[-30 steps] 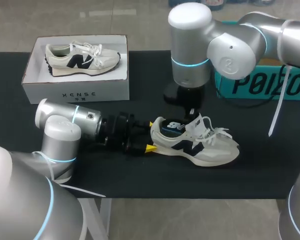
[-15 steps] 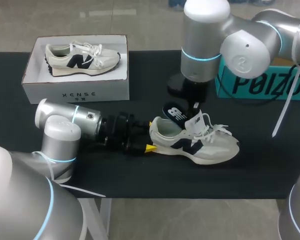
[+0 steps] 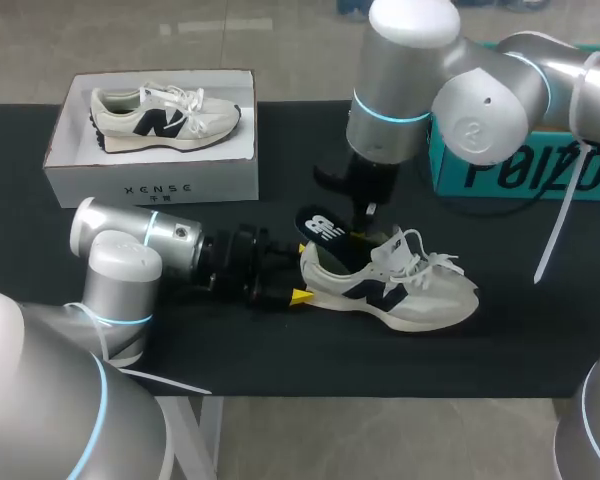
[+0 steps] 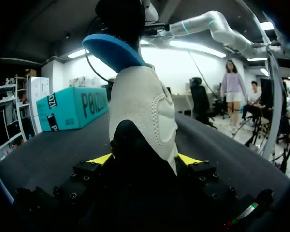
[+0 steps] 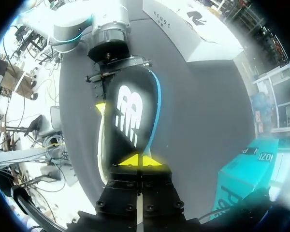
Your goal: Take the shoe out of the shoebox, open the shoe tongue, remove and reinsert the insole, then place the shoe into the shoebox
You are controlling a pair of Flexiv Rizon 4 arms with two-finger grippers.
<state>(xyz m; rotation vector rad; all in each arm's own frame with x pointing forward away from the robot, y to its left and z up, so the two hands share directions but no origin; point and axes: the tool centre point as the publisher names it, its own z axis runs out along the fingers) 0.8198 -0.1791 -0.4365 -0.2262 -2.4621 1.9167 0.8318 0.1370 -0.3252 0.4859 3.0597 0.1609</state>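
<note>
A cream sneaker (image 3: 400, 285) with a dark logo stands on its sole on the black table (image 3: 280, 350). My left gripper (image 3: 302, 272) is shut on its heel, one yellow tip on either side. In the left wrist view the heel (image 4: 142, 111) fills the space between the fingers of the left gripper (image 4: 144, 159). My right gripper (image 3: 360, 232) is shut on the black insole (image 3: 320, 228), which stands tilted up out of the shoe's opening. The right wrist view shows the right gripper's (image 5: 137, 161) closed yellow tips pinching the insole (image 5: 130, 113), with the shoe (image 5: 102, 145) below it.
The white shoebox (image 3: 150, 182) stands at the back left, and a second sneaker (image 3: 165, 115) lies in it. A teal box (image 3: 520, 170) sits at the back right, behind my right arm. A white strap hangs down from that arm.
My right gripper has pulled the insole up out of the shoe and carried it leftward. The left gripper has kept still on the heel.
</note>
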